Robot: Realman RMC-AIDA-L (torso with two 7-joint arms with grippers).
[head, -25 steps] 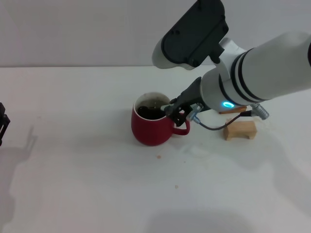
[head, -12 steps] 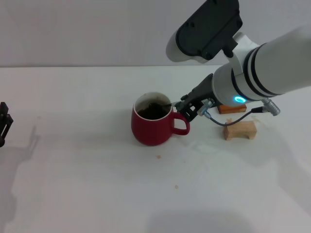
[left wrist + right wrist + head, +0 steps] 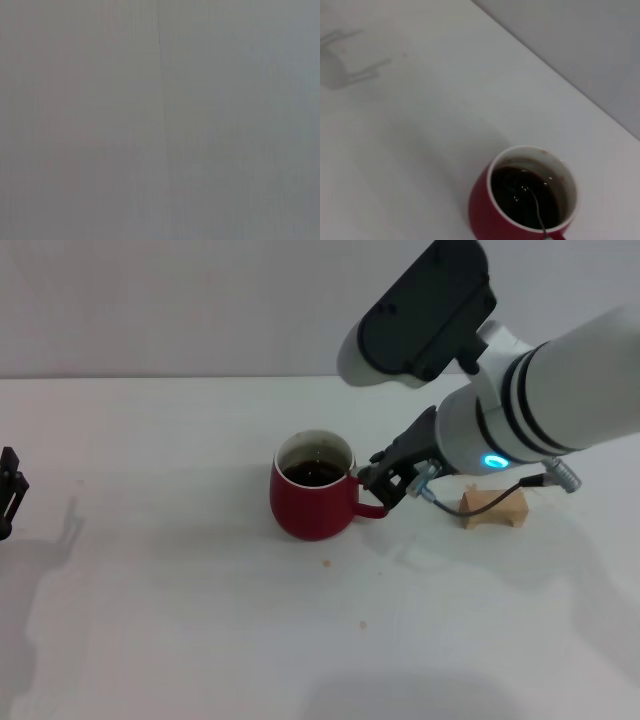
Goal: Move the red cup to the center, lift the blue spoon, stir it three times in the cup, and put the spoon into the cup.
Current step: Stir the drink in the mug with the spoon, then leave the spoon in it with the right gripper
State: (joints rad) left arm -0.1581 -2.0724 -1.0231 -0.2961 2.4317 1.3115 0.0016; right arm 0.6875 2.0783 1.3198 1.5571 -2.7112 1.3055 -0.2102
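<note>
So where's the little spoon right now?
In the right wrist view the blue spoon stands in the red cup, its bowl down in the dark liquid, with the right gripper just beside the cup's handle.

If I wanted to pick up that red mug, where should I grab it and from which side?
Probably by the loop handle, coming from the robot's right: it sticks out toward the right claw. The red mug stands upright, full of dark liquid, so keep it level.

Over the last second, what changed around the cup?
The right hand drew back from over the red cup rim to beside its handle. The blue spoon now sits in the dark liquid, stem against the rim. Cup, wooden block and left hand stayed put.
</note>
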